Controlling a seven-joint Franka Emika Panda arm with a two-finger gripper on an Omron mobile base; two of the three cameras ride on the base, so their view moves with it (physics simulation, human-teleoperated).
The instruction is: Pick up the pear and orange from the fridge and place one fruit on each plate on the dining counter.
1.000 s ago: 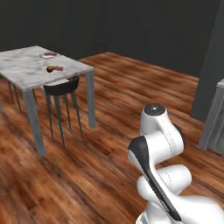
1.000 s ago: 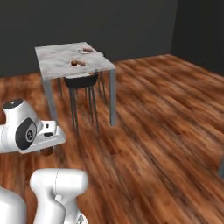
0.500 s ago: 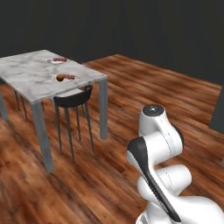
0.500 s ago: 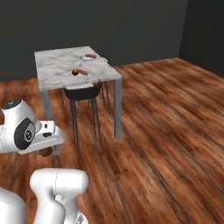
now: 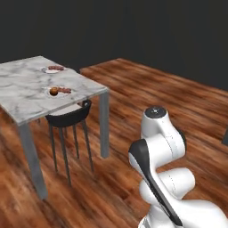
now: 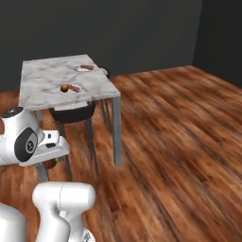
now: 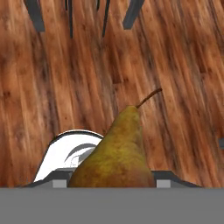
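Since the earlier frames the base has driven closer: the whole picture has shifted in both base views, and the dining worktop point(image 5: 26, 89) now stands larger and nearer, the camera having moved rather than the furniture.

Left base view: the marble worktop occupies the left, with two plates. The far plate point(image 5: 53, 69) carries a skewer. The near plate point(image 5: 59, 91) carries a skewer with the orange point(image 5: 54, 91) at its left end. A dark chair point(image 5: 69, 118) is tucked under the near right edge. The arm's white links rise at the lower right.

Right base view: the same worktop point(image 6: 47, 82) lies far left, with the orange point(image 6: 64, 88) on the near plate point(image 6: 71, 88). The hand projects from the arm at the left edge, and a dark brown shape shows below it.

Hand view: the fingers are closed on the pear point(image 7: 114, 153), yellow-brown, stem pointing up and right, above the wooden floor point(image 7: 175, 87). Chair and worktop legs cross the top edge.
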